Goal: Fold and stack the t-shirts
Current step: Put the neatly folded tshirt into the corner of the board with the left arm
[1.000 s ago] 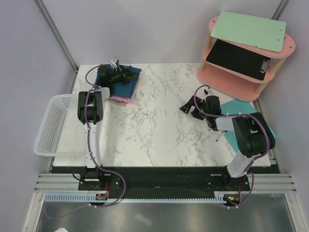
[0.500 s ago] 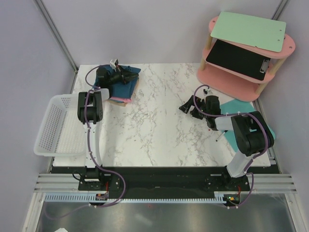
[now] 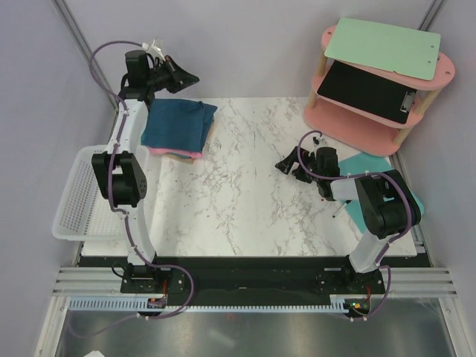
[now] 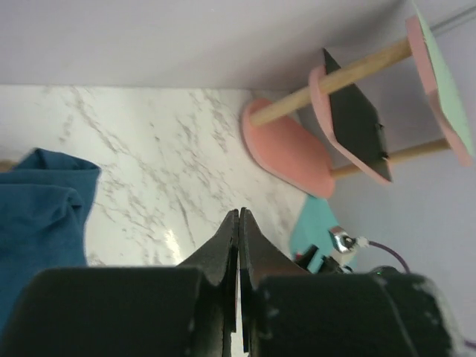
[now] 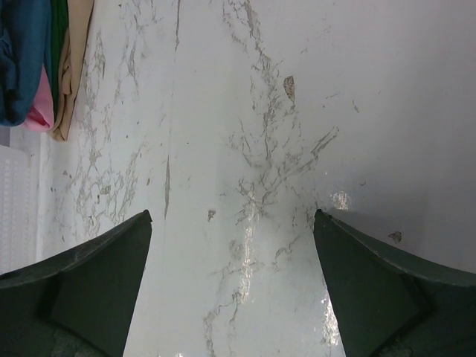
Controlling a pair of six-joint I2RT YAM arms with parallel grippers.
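Note:
A folded dark teal-blue t-shirt (image 3: 177,123) lies at the table's far left corner, on top of the pink t-shirt (image 3: 181,153), of which only an edge shows. My left gripper (image 3: 186,76) is raised high above and behind this stack, shut and empty; in the left wrist view its fingertips (image 4: 239,216) meet, with the blue t-shirt (image 4: 37,216) below left. My right gripper (image 3: 288,166) hangs low over the marble, right of the middle, open and empty. The right wrist view shows my right gripper (image 5: 232,217) with bare marble between its fingers, and the blue t-shirt (image 5: 18,59) and pink t-shirt (image 5: 41,111) far off.
A white basket (image 3: 89,193) hangs off the table's left edge. A pink three-tier shelf (image 3: 349,125) holding a green clipboard (image 3: 383,46) and a black clipboard (image 3: 368,91) stands at the back right. A turquoise mat (image 3: 372,163) lies in front of it. A beige layer (image 5: 72,67) borders the stack.
My left arm has lifted off the blue t-shirt and swung up and back, its gripper still shut. The blue t-shirt now lies uncovered on the stack. The right arm has barely moved.

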